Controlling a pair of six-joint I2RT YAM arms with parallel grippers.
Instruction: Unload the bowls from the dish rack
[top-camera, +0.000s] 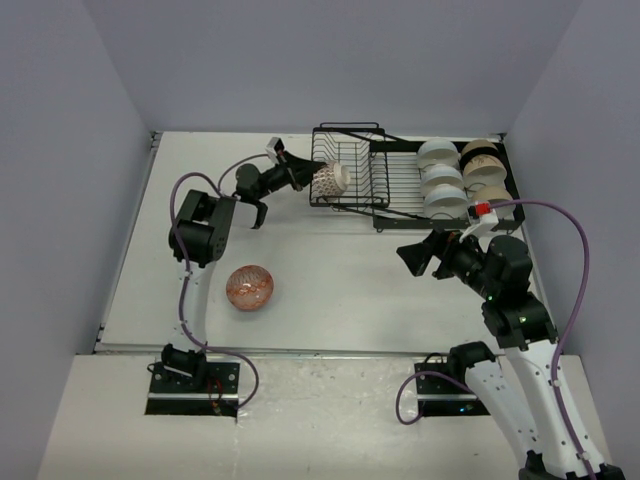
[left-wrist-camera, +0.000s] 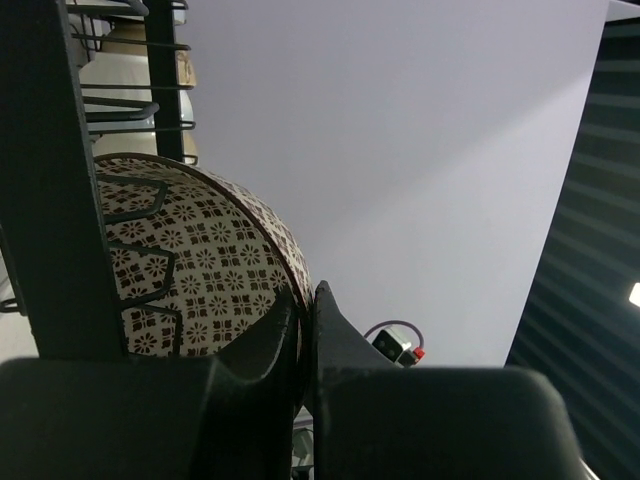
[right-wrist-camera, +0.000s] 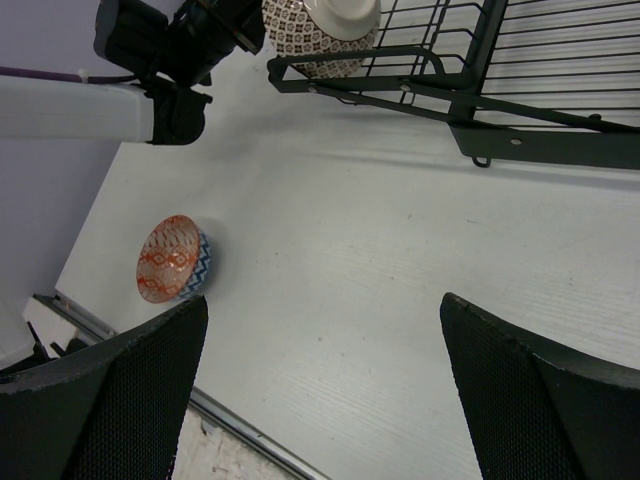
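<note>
Dish rack holding pale bowls, left gripper pinching patterned bowl — right gripper spread

The right gripper is seen with its jaws spread wide, its dark mesh-textured fingers filling the two lower corners, and nothing is held between them. On the white table a zigzag bowl, orange-red inside and blue-white outside, is set at the left, well apart from the dish rack along the top. At the rack's left corner a brown-patterned bowl is met at its rim by the left gripper
</note>
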